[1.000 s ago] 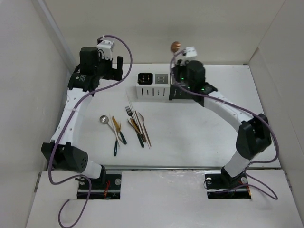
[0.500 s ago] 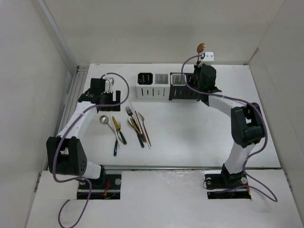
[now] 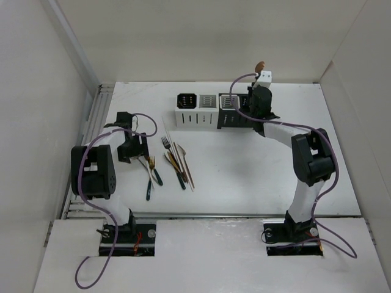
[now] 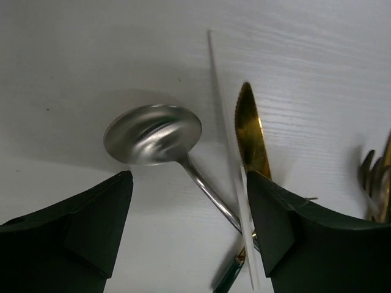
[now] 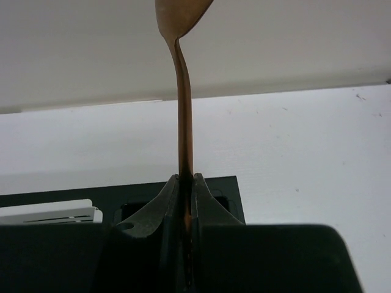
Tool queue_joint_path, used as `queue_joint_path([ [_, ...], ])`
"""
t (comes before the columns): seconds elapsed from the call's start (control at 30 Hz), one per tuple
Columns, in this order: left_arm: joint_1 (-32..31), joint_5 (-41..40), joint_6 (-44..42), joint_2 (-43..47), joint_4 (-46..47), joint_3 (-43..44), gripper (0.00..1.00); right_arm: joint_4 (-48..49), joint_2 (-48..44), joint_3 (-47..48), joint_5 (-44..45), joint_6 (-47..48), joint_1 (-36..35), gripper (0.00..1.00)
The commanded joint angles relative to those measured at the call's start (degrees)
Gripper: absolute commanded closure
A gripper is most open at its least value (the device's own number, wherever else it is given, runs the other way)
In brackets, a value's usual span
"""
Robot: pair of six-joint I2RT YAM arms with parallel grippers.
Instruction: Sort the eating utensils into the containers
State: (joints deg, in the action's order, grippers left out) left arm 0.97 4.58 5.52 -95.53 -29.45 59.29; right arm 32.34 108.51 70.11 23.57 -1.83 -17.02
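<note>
Honestly, the left hand (image 4: 189, 180) worries me most: its fingers (image 4: 91, 220) are spread either side of the silver spoon (image 4: 153, 134) lying toward the surface's left edge. A white stick (image 4: 229, 159) and a gold knife (image 4: 252, 137) lie right beside one finger, so a squeeze could catch them too or skid the spoon aside. Over by the far edge, the right hand (image 5: 185, 183) pinches a copper spoon (image 5: 184, 110) upright, bowl up, above the black end of the containers (image 3: 195, 119). That thin handle might twist in the grip, or snag the rim instead of dropping in.
</note>
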Motion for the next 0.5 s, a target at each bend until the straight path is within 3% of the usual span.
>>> queue_joint_path([
  [0.0, 0.3, 0.9, 1.1, -0.9, -1.3, 2.2, 0.29, -5.3, -0.9, 4.7, 7.8, 0.3, -3.1, 1.0],
  [0.13, 0.3, 2.9, 1.7, -2.2, -1.3, 2.8, 0.32, -8.1, -1.5, 4.7, 15.5, 0.3, -6.4, 0.99],
  [0.3, 0.3, 3.6, 1.7, -2.7, -1.3, 1.4, 0.34, -11.2, -1.5, 5.5, 15.5, -2.6, -7.1, 0.89],
  [0.33, 0.3, 3.6, 1.7, -3.4, -1.3, 1.4, 0.35, -13.9, -1.5, 6.5, 15.5, -3.5, -7.1, 0.86],
  [0.37, 0.3, 3.6, 1.7, -3.4, -1.3, 1.4, 0.35, -15.0, -1.5, 6.5, 14.9, -4.1, -6.5, 0.76],
  [0.47, 0.3, 3.6, 1.7, -3.4, -1.3, 1.4, 0.35, -16.4, -2.2, 6.5, 14.9, -5.5, -6.5, 0.67],
])
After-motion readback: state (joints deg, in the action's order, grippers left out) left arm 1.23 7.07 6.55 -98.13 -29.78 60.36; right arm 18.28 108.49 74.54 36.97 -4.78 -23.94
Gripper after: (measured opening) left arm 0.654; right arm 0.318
